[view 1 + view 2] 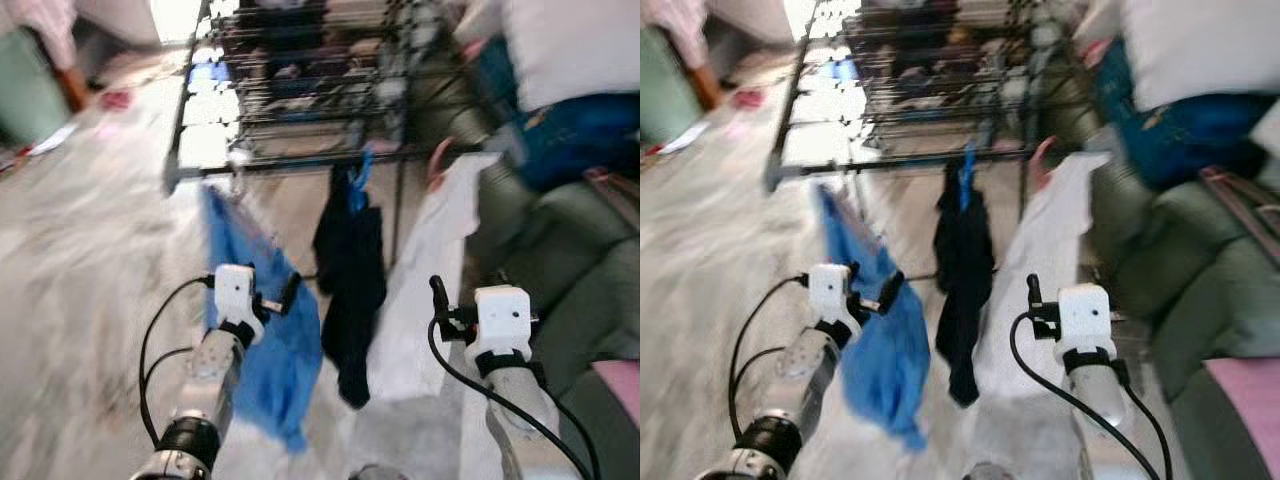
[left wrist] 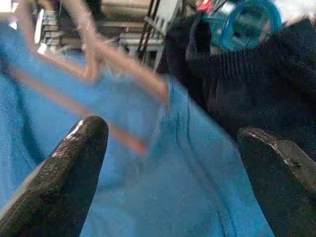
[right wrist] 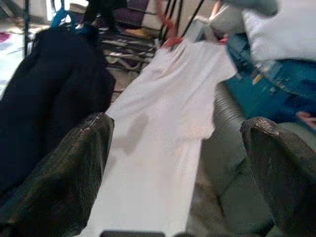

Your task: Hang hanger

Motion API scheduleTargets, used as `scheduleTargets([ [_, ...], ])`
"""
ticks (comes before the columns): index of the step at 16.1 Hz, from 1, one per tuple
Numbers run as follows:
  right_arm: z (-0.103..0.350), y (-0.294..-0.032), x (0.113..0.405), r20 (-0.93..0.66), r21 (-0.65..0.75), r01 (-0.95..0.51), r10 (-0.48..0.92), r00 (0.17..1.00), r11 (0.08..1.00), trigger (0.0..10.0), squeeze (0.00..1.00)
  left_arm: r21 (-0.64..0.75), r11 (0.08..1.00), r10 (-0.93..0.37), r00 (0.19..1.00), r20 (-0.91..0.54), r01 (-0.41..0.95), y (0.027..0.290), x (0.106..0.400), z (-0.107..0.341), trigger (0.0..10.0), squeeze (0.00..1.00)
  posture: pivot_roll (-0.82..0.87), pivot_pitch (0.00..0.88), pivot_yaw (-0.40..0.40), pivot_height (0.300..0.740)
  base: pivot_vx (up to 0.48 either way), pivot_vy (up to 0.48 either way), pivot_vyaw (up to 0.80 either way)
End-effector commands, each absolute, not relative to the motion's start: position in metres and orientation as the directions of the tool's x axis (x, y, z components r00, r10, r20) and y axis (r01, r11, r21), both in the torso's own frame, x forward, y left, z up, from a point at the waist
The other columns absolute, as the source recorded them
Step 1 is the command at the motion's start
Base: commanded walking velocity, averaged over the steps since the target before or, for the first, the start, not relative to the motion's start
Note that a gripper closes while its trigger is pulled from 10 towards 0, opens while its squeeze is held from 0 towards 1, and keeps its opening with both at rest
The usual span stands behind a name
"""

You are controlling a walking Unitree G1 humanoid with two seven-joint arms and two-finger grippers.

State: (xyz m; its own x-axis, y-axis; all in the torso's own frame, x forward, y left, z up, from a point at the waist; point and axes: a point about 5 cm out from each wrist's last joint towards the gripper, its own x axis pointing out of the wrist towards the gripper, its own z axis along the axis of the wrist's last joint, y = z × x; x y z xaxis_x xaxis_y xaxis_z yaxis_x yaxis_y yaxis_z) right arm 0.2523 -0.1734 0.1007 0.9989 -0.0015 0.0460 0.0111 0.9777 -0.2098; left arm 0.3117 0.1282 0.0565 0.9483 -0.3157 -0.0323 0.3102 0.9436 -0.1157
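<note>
The head views are blurred. A black drying rack [image 1: 290, 160] carries three garments on its front bar. A blue shirt [image 1: 285, 370] hangs on a pale pink hanger [image 2: 123, 59], a black garment [image 1: 350, 270] on a blue hanger [image 1: 362, 170], and a white garment [image 1: 425, 300] on a red hanger [image 1: 437, 160]. My left gripper [image 1: 285, 297] is open right at the blue shirt, its fingers [image 2: 74, 163] spread before the cloth. My right gripper [image 1: 440, 300] is open beside the white garment [image 3: 168, 113], holding nothing.
A green sofa [image 1: 590, 290] stands close on the right, with a blue bag [image 1: 580, 130] and a white cushion [image 1: 570, 40] on it. Pale marble floor [image 1: 80, 250] spreads to the left. A green object [image 1: 25, 95] sits at the far left.
</note>
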Motion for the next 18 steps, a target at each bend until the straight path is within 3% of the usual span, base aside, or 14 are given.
scheduleTargets([
  [1,0.102,-0.165,0.252,0.049,-0.195,-0.011,0.021,0.999,0.981,10.0,0.0,-0.107,0.953,-0.291,0.955,-0.06,0.284,0.141,0.308,0.05,10.0,0.0,-0.25,0.14,0.026,0.74,0.277,0.39,0.0],
  [5,0.102,-0.166,0.252,0.054,-0.201,-0.006,0.017,0.998,0.98,10.0,0.0,-0.106,0.953,-0.293,0.954,-0.066,0.285,0.141,0.306,0.049,10.0,0.0,-0.25,0.14,0.026,0.74,0.204,0.326,0.0],
  [14,0.097,-0.163,0.251,0.026,-0.219,-0.016,0.023,0.999,0.976,10.0,0.0,-0.053,0.946,-0.323,0.942,-0.088,0.319,0.147,0.29,0.039,10.0,0.0,-0.23,0.15,0.026,0.74,0.0,0.0,0.0],
  [18,0.093,-0.157,0.251,-0.033,-0.16,-0.054,0.05,0.998,0.986,10.0,0.0,0.051,0.92,-0.385,0.92,-0.067,0.389,0.152,0.283,0.044,10.0,0.0,-0.22,0.163,0.032,0.74,0.0,0.0,0.0],
])
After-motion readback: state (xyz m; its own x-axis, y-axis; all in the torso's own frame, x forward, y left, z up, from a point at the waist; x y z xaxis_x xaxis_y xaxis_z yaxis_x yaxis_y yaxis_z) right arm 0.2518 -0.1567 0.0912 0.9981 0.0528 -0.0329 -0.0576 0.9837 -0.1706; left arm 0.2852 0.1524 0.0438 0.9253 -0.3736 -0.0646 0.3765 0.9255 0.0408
